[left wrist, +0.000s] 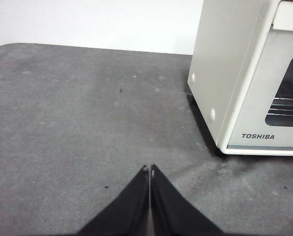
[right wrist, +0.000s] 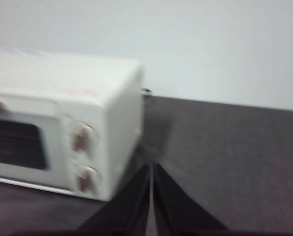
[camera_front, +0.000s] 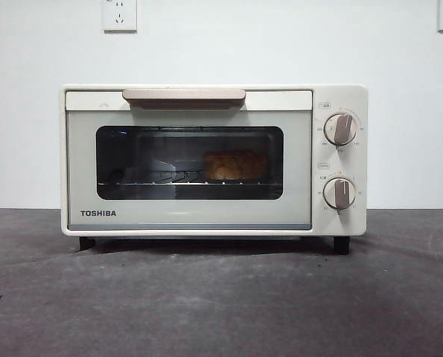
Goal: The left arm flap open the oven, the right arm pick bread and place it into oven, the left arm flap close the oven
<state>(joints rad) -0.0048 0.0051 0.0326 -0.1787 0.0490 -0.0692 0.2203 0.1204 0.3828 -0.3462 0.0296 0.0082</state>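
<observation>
- Toaster oven (camera_front: 214, 160): cream-white TOSHIBA unit, door shut, standing on black feet on the dark grey surface (camera_front: 221, 305).
- Bar handle (camera_front: 184, 95): taupe, along the top edge of the door, nothing touching it.
- Bread (camera_front: 234, 164): golden-brown lumpy loaf inside the oven, seen through the dark glass window, sitting on the wire rack (camera_front: 161, 178), toward the knob side of the cavity.
- Knobs: upper knob (camera_front: 341, 129) and lower knob (camera_front: 339, 193) stacked on the control panel.
- Left claw (left wrist: 149, 168): clenched, jaw tips meeting, grasping nothing. It hangs over bare surface; the oven's plain side wall and logo corner lie ahead of it and off to one side, well apart.
- Right claw (right wrist: 151, 167): clenched, empty. View is blurred. The oven's knob-side corner sits ahead and off to the left, well apart from the tips; not touching.
- Wall sockets (camera_front: 119, 15): on the white wall behind the oven.
</observation>
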